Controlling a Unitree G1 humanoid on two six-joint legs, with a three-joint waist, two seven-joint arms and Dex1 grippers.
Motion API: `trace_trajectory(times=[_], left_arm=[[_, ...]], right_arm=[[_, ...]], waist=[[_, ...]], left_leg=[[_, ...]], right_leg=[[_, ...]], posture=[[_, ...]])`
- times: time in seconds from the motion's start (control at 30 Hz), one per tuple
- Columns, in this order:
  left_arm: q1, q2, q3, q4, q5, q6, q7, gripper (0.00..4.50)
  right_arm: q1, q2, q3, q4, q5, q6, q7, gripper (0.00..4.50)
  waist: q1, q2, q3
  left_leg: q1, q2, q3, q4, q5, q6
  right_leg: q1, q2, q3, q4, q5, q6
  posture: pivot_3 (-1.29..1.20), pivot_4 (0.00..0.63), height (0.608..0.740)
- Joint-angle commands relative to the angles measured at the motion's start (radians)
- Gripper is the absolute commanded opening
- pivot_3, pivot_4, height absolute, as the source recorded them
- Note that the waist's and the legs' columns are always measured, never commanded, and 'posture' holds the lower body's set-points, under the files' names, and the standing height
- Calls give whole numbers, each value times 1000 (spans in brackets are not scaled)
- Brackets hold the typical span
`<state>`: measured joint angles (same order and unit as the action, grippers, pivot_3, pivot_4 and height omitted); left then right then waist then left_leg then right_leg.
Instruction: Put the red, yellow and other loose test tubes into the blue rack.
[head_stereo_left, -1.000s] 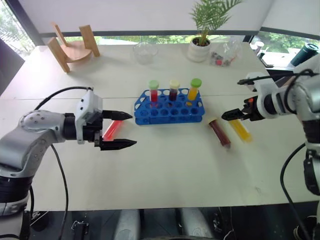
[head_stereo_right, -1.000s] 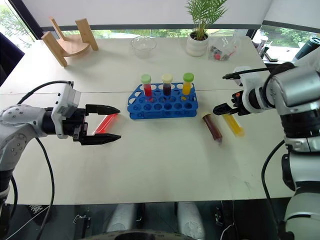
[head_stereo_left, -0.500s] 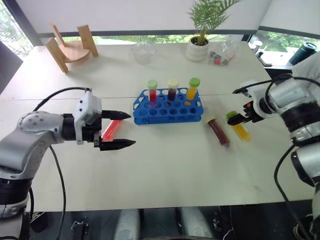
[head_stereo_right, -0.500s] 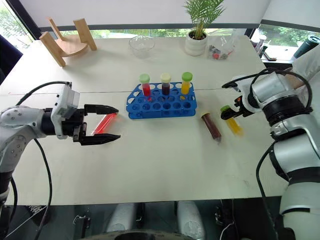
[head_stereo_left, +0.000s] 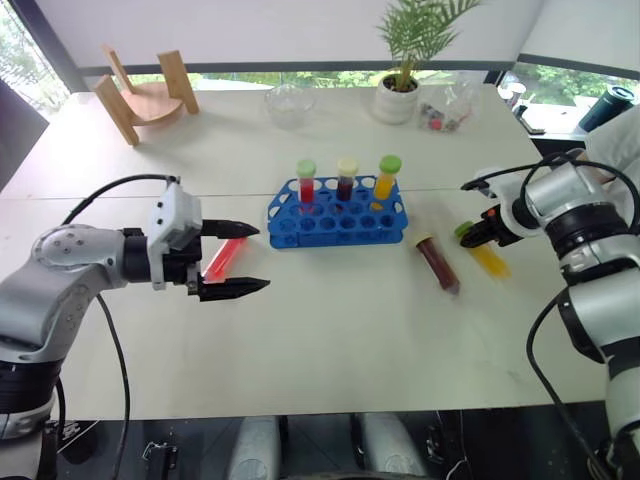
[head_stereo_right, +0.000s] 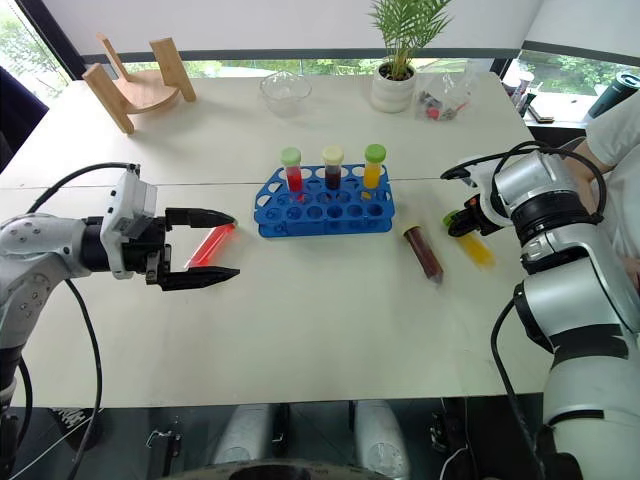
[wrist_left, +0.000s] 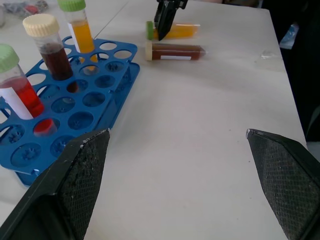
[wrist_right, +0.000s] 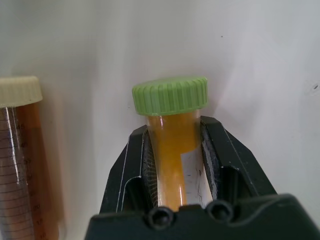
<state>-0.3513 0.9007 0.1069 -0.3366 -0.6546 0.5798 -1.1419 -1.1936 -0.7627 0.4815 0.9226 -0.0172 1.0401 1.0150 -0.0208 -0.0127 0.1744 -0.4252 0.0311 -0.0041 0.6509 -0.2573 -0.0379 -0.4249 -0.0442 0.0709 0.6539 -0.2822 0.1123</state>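
Note:
The blue rack (head_stereo_left: 337, 225) stands mid-table with three capped tubes upright in its back row. A yellow loose test tube (head_stereo_left: 487, 256) with a green cap lies to the right of the rack. My right gripper (wrist_right: 172, 135) is shut on it just below the cap, pointing steeply down. A dark red-brown tube (head_stereo_left: 438, 263) with a cream cap lies beside it, nearer the rack. A red tube (head_stereo_left: 222, 258) lies on the table left of the rack. My left gripper (head_stereo_left: 262, 258) hovers over it, open, fingers wide apart and pointing toward the rack.
A wooden stand (head_stereo_left: 140, 92) sits at the back left. At the back stand a glass bowl (head_stereo_left: 290, 104), a potted plant (head_stereo_left: 400, 95) and a clear bag of small items (head_stereo_left: 445, 108). A dark bottle (head_stereo_left: 612, 106) stands off the table's right end.
My right gripper sank toward the yellow tube's capped end and shut on it. The left arm and the other tubes stayed put.

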Motion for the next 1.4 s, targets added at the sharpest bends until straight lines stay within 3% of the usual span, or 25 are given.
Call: trace_trajectory(times=[0.03, 0.1, 0.17, 0.23, 0.37, 0.5, 0.7, 0.9, 1.4], left_arm=[[-6, 8, 46, -28, -6, -7, 26, 4500], [3, 7, 51, -22, 4, -13, 42, 4500], [-6, 3, 57, -24, -8, 1, 60, 4500], [-13, 3, 58, -30, -12, 9, 71, 4500], [-22, -3, 56, -40, -20, 29, 100, 4500], [-42, -9, 55, -41, -39, 56, 121, 4500], [-81, -11, 30, -41, -30, 73, 129, 4500], [-83, -5, 37, -48, -29, 75, 130, 4500], [-50, -7, 61, -98, -49, 104, 173, 4500]], right_arm=[[-72, -46, -148, -94, 24, 58, -56, 814], [-30, -62, -298, -311, 92, 137, -89, 814], [128, -11, -507, -634, 181, 108, -154, 814], [262, 86, -655, -870, 208, 130, -267, 814], [501, 359, -819, -1134, 245, -165, -468, 814], [658, 530, -822, -1146, 288, -562, -480, 814], [699, 603, -726, -1010, 256, -827, -505, 814], [710, 610, -638, -973, 275, -886, -493, 814], [700, 575, -588, -799, 265, -992, -482, 814]], waist=[[1, 1, 1], [1, 4, 2], [2, 2, 1], [1, 1, 0], [2, 0, 0], [4, 1, 1], [-10, 1, 1], [-27, 1, 1], [-24, 1, 1]], left_leg=[[0, 0, 0, 0, 0, 0], [0, 0, 0, 0, 0, 0], [0, 0, -1, -2, 0, 0], [0, 2, -3, -2, 0, 0], [0, 1, -4, -1, 1, -1], [0, -2, -2, 2, 2, -4], [4, 0, -2, 5, 3, -5], [6, 0, -3, 3, 3, -5], [8, 0, -3, 3, 3, -5]], right_leg=[[0, 0, 0, 0, 0, 0], [-1, 0, 0, 0, 0, 0], [-1, 0, 0, 0, 0, 0], [0, 3, -1, 0, 0, 0], [0, 3, -1, 3, 0, 0], [0, -1, 0, 6, 1, 2], [3, 1, 1, 9, 2, 3], [3, 2, 1, 10, 1, 2], [5, 2, 2, 10, 1, 2]], posture=[[0, 150, 740], [0, 150, 740], [0, 150, 740], [0, 150, 740], [0, 150, 740], [0, 150, 740], [0, 150, 740], [0, 150, 740], [0, 150, 740]])
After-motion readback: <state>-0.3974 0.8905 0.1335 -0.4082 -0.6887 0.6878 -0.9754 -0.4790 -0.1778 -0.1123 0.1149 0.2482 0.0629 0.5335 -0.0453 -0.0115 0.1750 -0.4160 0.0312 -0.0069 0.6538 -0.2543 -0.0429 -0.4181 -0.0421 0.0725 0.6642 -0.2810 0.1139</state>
